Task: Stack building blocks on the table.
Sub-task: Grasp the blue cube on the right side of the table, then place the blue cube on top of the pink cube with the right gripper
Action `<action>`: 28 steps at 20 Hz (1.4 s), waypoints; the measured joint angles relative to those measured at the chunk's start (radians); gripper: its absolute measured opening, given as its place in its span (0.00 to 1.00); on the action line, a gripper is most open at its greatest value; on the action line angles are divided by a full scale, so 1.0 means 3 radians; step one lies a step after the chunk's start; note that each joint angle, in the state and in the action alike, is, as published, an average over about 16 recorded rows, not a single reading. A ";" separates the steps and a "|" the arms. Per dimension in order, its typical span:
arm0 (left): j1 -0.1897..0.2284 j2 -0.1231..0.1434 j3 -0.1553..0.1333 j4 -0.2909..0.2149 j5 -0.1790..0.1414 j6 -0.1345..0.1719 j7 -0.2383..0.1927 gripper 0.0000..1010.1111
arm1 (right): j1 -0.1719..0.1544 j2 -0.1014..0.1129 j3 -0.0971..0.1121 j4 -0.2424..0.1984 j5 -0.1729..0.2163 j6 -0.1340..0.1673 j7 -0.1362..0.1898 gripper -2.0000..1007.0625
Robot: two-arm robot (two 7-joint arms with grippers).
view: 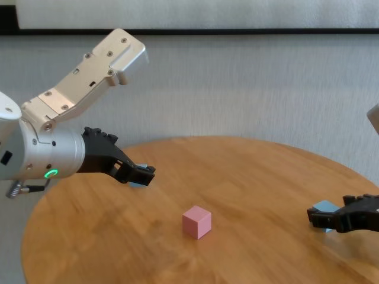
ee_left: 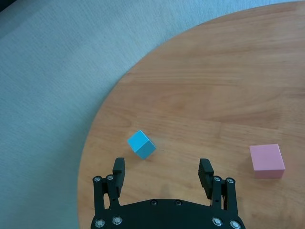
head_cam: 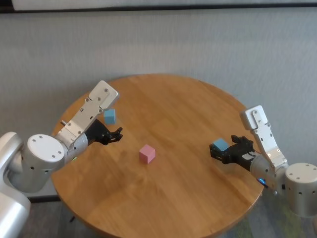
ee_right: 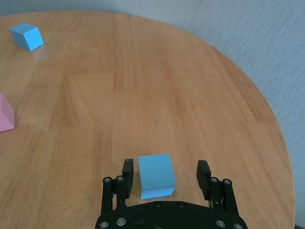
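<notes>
A pale pink block (head_cam: 147, 153) sits near the middle of the round wooden table (head_cam: 183, 99). One light blue block (head_cam: 220, 145) rests on the table at the right, between the fingers of my right gripper (ee_right: 165, 171). The jaws are open around it: one finger (ee_right: 127, 171) is close beside the block (ee_right: 155, 172), and a gap shows at the other finger. The second light blue block (ee_left: 141, 144) lies at the table's left, just ahead of my left gripper (ee_left: 162, 169), which hovers open and empty above the table.
The table's edge curves close behind the left blue block, with grey carpet (ee_left: 47, 95) below it. A grey wall (view: 237, 89) stands beyond the table. Bare wood lies between the pink block (view: 196, 222) and each gripper.
</notes>
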 joint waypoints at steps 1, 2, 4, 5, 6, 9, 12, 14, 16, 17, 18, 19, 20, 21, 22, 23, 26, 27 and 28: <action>0.0000 0.0000 0.0000 0.0000 0.0000 0.0000 0.0000 0.99 | 0.0000 -0.0004 0.0007 0.0003 -0.0003 0.0005 0.0006 0.82; 0.0000 0.0000 0.0000 0.0000 0.0000 0.0000 0.0000 0.99 | 0.0000 -0.0007 0.0011 0.0006 -0.0007 0.0010 0.0012 0.79; 0.0000 0.0000 0.0000 0.0000 0.0000 0.0000 0.0000 0.99 | 0.0000 -0.0014 0.0020 0.0011 -0.0017 0.0021 0.0024 0.72; 0.0000 0.0000 0.0000 0.0000 0.0000 0.0000 0.0000 0.99 | -0.0001 -0.0016 0.0024 0.0013 -0.0023 0.0027 0.0031 0.68; 0.0000 0.0000 0.0000 0.0000 0.0000 0.0000 0.0000 0.99 | -0.0001 -0.0018 0.0028 0.0014 -0.0029 0.0032 0.0038 0.65; 0.0000 0.0000 0.0000 0.0000 0.0000 0.0000 0.0000 0.99 | -0.0005 -0.0023 0.0037 0.0014 -0.0047 0.0046 0.0062 0.55; 0.0000 0.0000 0.0000 0.0000 0.0000 0.0000 0.0000 0.99 | -0.0018 -0.0026 0.0048 -0.0006 -0.0065 0.0057 0.0082 0.47; 0.0000 0.0000 0.0000 0.0000 0.0000 0.0000 0.0000 0.99 | -0.0033 -0.0027 0.0056 -0.0040 -0.0078 0.0061 0.0097 0.43; 0.0000 0.0000 0.0000 0.0000 0.0000 0.0000 0.0000 0.99 | -0.0058 -0.0025 0.0065 -0.0100 -0.0087 0.0062 0.0117 0.40; 0.0000 0.0000 0.0000 0.0000 0.0000 0.0000 0.0000 0.99 | -0.0074 -0.0023 0.0069 -0.0140 -0.0090 0.0062 0.0130 0.39; 0.0000 0.0000 0.0000 0.0000 0.0000 0.0000 0.0000 0.99 | -0.0092 -0.0021 0.0073 -0.0184 -0.0093 0.0062 0.0143 0.38; 0.0000 0.0000 0.0000 0.0000 0.0000 0.0000 0.0000 0.99 | -0.0112 -0.0019 0.0076 -0.0236 -0.0095 0.0062 0.0158 0.37; 0.0000 0.0000 0.0000 0.0000 0.0000 0.0000 0.0000 0.99 | -0.0134 -0.0016 0.0077 -0.0292 -0.0096 0.0062 0.0175 0.36; 0.0000 0.0000 0.0000 0.0000 0.0000 0.0000 0.0000 0.99 | -0.0158 -0.0013 0.0076 -0.0353 -0.0097 0.0063 0.0195 0.36; 0.0000 0.0000 0.0000 0.0000 0.0000 0.0000 0.0000 0.99 | -0.0184 -0.0010 0.0072 -0.0419 -0.0099 0.0065 0.0217 0.36; 0.0000 0.0000 0.0000 0.0000 0.0000 0.0000 0.0000 0.99 | -0.0210 -0.0007 0.0066 -0.0486 -0.0100 0.0067 0.0241 0.36; 0.0000 0.0000 0.0000 0.0000 0.0000 0.0000 0.0000 0.99 | -0.0282 0.0001 0.0031 -0.0689 -0.0101 0.0076 0.0326 0.36; 0.0000 0.0000 0.0000 0.0000 0.0000 0.0000 0.0000 0.99 | -0.0301 0.0003 0.0016 -0.0751 -0.0100 0.0081 0.0356 0.36; 0.0000 0.0000 0.0000 0.0000 0.0000 0.0000 0.0000 0.99 | -0.0317 0.0004 -0.0002 -0.0805 -0.0100 0.0085 0.0387 0.36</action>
